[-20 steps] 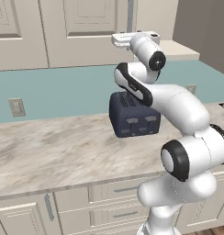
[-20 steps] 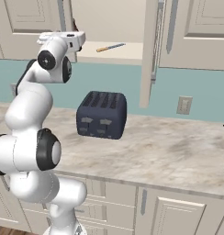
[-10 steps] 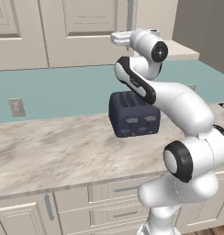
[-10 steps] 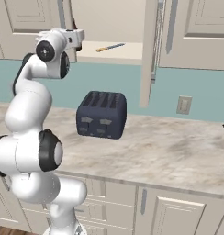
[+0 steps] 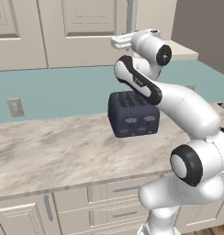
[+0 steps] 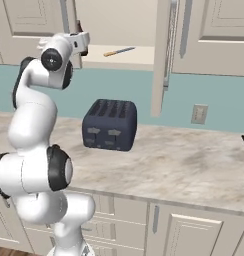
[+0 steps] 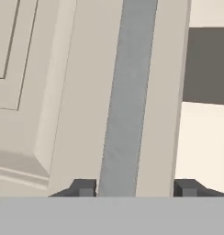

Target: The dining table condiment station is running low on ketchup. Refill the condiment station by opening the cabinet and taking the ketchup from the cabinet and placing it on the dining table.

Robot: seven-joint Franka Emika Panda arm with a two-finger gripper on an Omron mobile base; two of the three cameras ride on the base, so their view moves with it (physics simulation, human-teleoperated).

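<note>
Grey bar handle (image 7: 127, 101) of the cabinet (image 7: 54, 82) runs lengthwise dead ahead of the gripper (image 7: 133, 188), its long axis rising straight between the spread, empty fingertips (image 7: 85, 187). Door edge sits just beyond the right tip; the ketchup can't be made out, presumably inside the cabinet.

- No readable text, label, brand, number or sign is being shown in any view.
- Faint pale marks are being displayed on the dark band of the arm (image 5: 140, 82) in the left base view, but they are too small and blurred to be read.
- The toaster (image 6: 110, 125) is being shown without any legible lettering.
</note>
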